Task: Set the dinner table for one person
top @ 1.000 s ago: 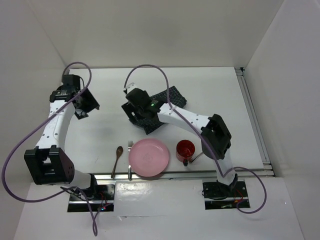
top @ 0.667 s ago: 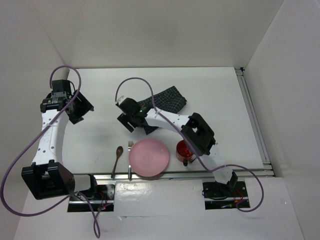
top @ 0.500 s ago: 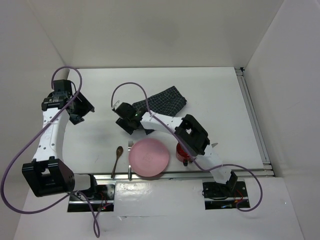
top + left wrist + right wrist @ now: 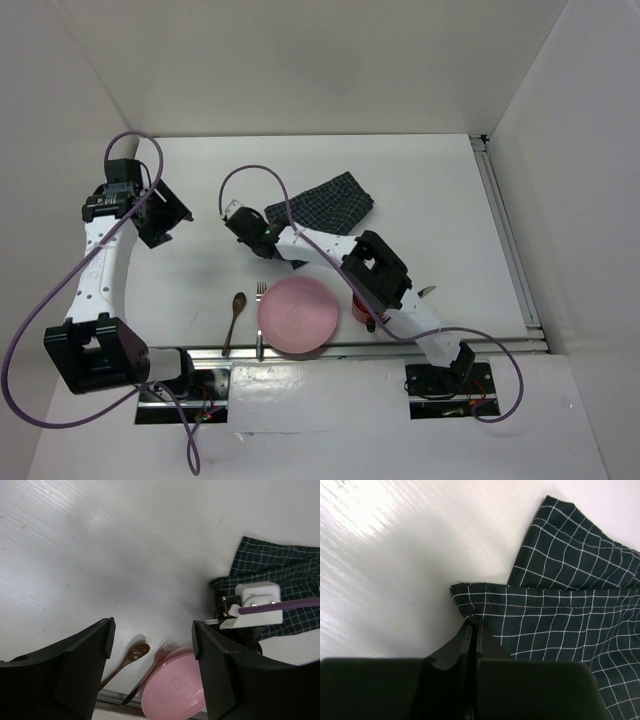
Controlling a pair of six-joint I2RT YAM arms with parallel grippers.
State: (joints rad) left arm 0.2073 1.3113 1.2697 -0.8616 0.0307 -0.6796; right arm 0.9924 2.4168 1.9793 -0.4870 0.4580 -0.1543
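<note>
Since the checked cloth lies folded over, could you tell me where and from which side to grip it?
Take the checked cloth by its hemmed corner, coming low from over the bare table: it lies flat and doubled over, so only a free edge offers a lip. The right pincer is shut on that hem.

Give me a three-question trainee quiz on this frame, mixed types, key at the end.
1. Fill in: the fork lies between the pink plate and the wooden ___.
2. The right gripper is shut on: A the pink plate, B the checked cloth, C the fork.
3. True or false: the left gripper is open and holds nothing.
Key: 1 spoon; 2 B; 3 true.
</note>
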